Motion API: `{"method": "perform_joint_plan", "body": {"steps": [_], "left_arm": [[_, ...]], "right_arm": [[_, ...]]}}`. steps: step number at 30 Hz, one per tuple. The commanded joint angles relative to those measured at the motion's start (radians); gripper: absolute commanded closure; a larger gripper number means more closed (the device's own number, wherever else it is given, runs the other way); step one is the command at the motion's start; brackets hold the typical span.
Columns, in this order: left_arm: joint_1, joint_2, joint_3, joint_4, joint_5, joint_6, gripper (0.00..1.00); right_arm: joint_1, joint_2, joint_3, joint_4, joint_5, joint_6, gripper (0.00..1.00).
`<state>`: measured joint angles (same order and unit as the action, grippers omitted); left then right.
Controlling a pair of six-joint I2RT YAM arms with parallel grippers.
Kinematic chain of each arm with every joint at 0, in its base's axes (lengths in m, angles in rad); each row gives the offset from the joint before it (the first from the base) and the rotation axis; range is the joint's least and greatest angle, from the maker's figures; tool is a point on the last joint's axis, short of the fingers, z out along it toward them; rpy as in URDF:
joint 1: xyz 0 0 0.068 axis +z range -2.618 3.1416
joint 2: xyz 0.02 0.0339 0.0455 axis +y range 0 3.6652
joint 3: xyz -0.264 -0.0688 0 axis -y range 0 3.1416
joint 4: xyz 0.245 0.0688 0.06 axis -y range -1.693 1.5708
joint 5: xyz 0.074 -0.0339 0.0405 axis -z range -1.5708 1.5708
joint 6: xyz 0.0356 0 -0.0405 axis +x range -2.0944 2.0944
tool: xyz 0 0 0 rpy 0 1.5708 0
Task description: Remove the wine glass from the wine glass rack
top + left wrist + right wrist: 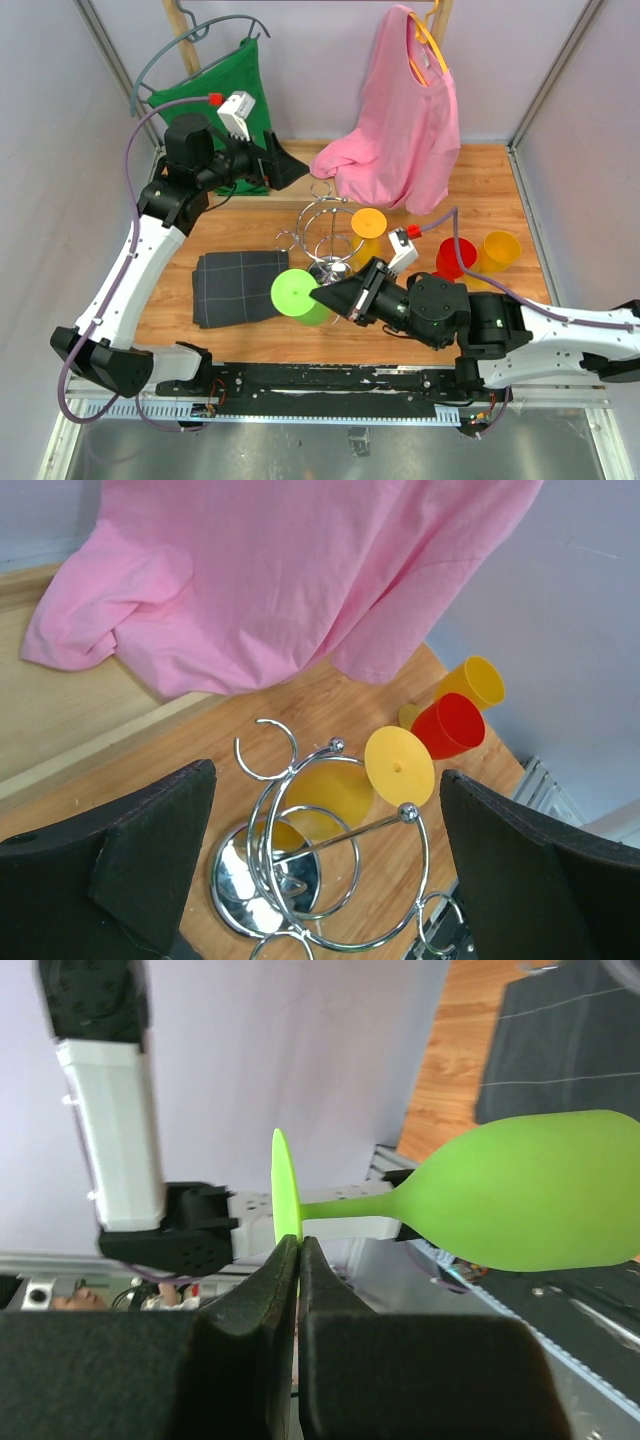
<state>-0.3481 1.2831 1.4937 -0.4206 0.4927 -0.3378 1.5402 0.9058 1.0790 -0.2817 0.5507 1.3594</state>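
Observation:
The chrome wine glass rack (325,240) stands mid-table; it also shows in the left wrist view (300,880). A yellow wine glass (368,224) hangs upside down on it, foot up (399,765). My right gripper (328,296) is shut on the rim of the foot of a lime green wine glass (295,295). It holds the glass upside down, left of and in front of the rack's base. In the right wrist view the pads (275,1280) pinch the foot's edge and the bowl (540,1200) sticks out to the right. My left gripper (288,166) is open and empty, above and behind the rack (325,780).
A dark folded cloth (238,287) lies left of the green glass. A red cup (455,257) and a yellow cup (498,250) stand right of the rack. A pink shirt (410,120) and a green shirt (225,95) hang at the back.

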Motion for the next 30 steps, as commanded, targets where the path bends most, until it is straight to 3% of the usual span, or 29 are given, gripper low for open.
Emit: {"method": "perform_joint_plan", "body": {"steps": [1,5,9,14,18,21,24,28,30], "left_arm": [[0.010,-0.030,0.016,0.036,-0.013,-0.021,0.01],[0.067,-0.036,0.035,0.085,-0.019,-0.082,0.01],[0.198,-0.012,0.073,0.115,0.045,-0.152,0.01],[0.355,0.005,0.047,0.140,0.180,-0.247,0.01],[0.418,-0.021,-0.038,0.216,0.326,-0.341,0.02],[0.424,-0.074,-0.163,0.360,0.426,-0.462,0.03],[0.425,-0.138,-0.303,0.609,0.501,-0.670,0.03],[0.425,-0.173,-0.453,0.980,0.540,-1.011,0.06],[0.425,-0.178,-0.469,1.045,0.539,-1.064,0.07]], "right_arm": [[0.037,0.090,0.181,0.047,-0.043,-0.114,0.99],[0.042,0.165,0.296,0.059,-0.074,-0.176,0.99],[0.042,0.191,0.359,0.102,-0.070,-0.252,0.99],[0.036,0.180,0.389,0.223,-0.013,-0.389,0.99],[-0.003,0.168,0.428,0.266,-0.026,-0.471,0.99],[-0.058,0.148,0.423,0.292,-0.054,-0.482,0.99],[-0.145,0.127,0.406,0.321,-0.124,-0.459,0.99],[-0.260,0.126,0.426,0.332,-0.220,-0.424,0.99],[-0.306,0.136,0.438,0.333,-0.266,-0.401,0.99]]}}
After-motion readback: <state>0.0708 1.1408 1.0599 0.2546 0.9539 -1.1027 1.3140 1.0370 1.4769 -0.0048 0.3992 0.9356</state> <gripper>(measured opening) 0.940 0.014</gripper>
